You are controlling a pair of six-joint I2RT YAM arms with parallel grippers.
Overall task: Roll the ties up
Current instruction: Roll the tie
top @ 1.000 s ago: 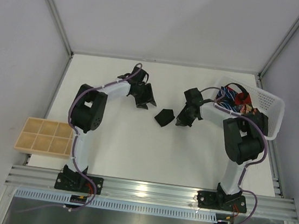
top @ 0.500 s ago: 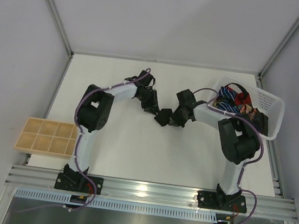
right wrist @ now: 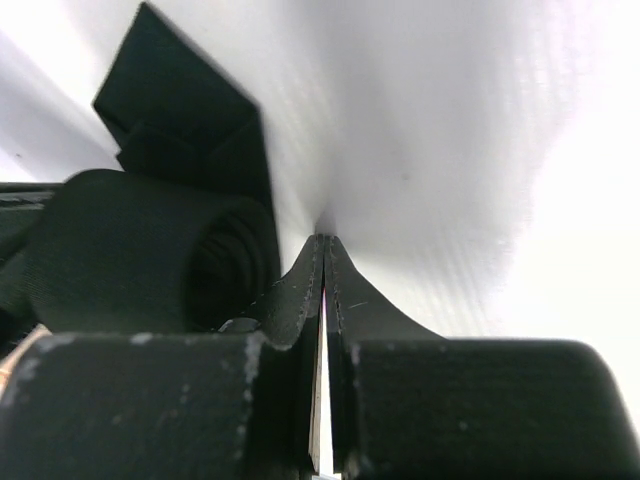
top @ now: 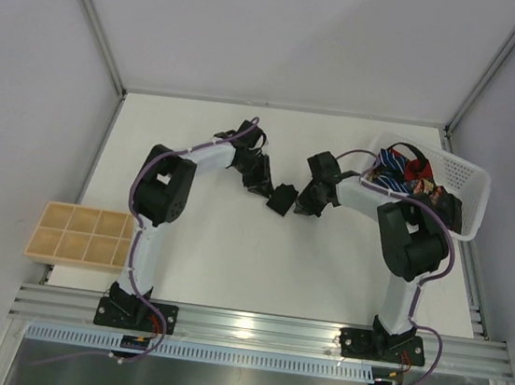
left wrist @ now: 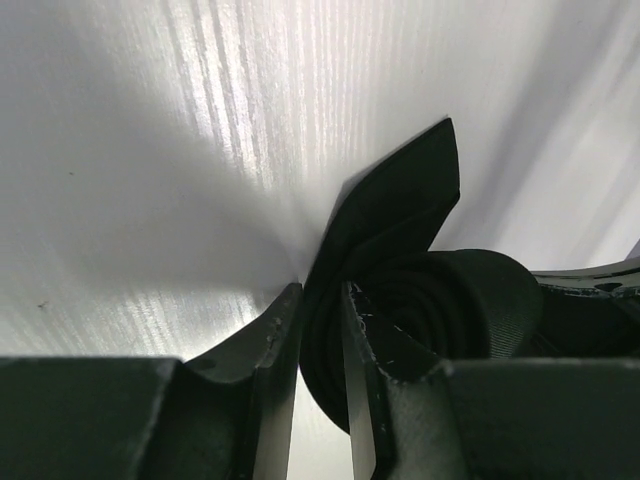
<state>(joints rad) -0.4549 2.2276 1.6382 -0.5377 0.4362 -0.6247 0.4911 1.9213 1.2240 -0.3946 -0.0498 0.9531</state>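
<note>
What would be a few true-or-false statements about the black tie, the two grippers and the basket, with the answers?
1. The black tie lies on the table between the two grippers, mostly rolled up. True.
2. The left gripper pinches a fold of the black tie. True.
3. The right gripper is wide open. False: its fingers are pressed together with nothing between them, and the roll sits just beside it.
4. The basket is empty. False: several colourful ties are piled in it.
5. The tray sits in the middle of the table. False: it is at the table's left edge.
</note>
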